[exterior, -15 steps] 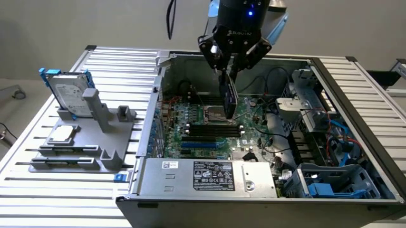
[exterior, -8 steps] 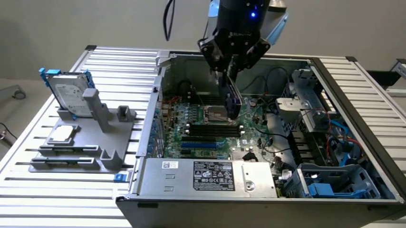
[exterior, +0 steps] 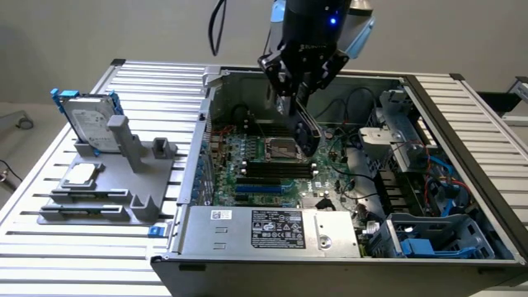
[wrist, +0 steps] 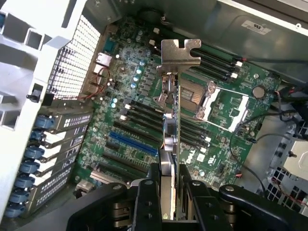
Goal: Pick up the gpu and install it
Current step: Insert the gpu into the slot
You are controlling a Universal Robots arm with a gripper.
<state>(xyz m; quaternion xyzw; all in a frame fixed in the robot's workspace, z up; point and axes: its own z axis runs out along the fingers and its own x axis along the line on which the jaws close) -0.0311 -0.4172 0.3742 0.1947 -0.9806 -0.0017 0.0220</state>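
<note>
Green board and black shroud, seen edge-on: the gpu (wrist: pixel 172 139) sits clamped in the gripper (wrist: pixel 169 195). The jaws are drawn partway in and press against the card's two flat faces. Its silver mounting bracket (wrist: pixel 180 54) is at the end farthest from the fingers.

In the exterior view the gripper (exterior: pixel 298 86) hangs inside the open computer case (exterior: pixel 462 124), and the gpu (exterior: pixel 305 131) points down over the motherboard (exterior: pixel 272 179), close to the CPU socket (exterior: pixel 275 148). I cannot tell whether its lower edge touches the board.

From the wrist I see the blue expansion slot (wrist: pixel 132 143) just beside the card. On the exterior view's left, a hard drive with blue rails (exterior: pixel 86 120) stands in a grey fixture (exterior: pixel 140 185), well apart from the case.
</note>
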